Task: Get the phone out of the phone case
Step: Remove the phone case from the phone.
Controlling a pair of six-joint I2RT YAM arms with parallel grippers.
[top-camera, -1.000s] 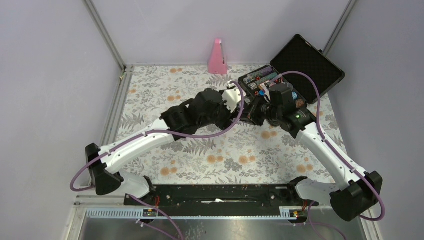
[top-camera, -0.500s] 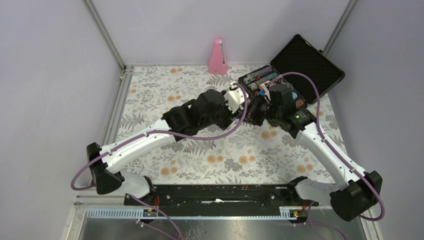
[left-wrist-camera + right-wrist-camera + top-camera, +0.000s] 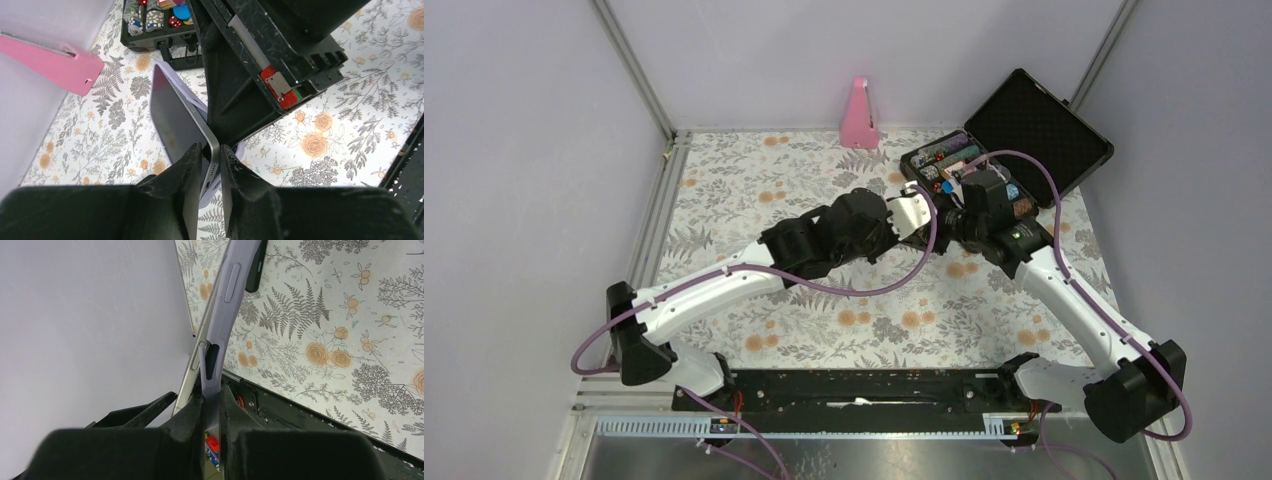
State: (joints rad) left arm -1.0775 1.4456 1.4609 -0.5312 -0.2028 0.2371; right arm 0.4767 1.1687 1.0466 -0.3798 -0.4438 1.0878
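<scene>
Clamping the left gripper [image 3: 211, 157] on the bare edge of the phone [image 3: 176, 117], pinching the lavender phone case [image 3: 227, 285] in the right gripper [image 3: 211, 407], both aloft over the floral table [image 3: 864, 320] (phone seemingly half peeled out). Risking a drop, either thin-edge grip slipping under the pull.

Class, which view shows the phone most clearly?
Left wrist: the phone shows dark screen and silver edge. Right wrist: only its thin edge beside the phone case. Top external: arms mostly hide it.

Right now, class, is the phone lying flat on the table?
No, the left hand pinches the phone by its edge, holding it steeply tilted.
</scene>
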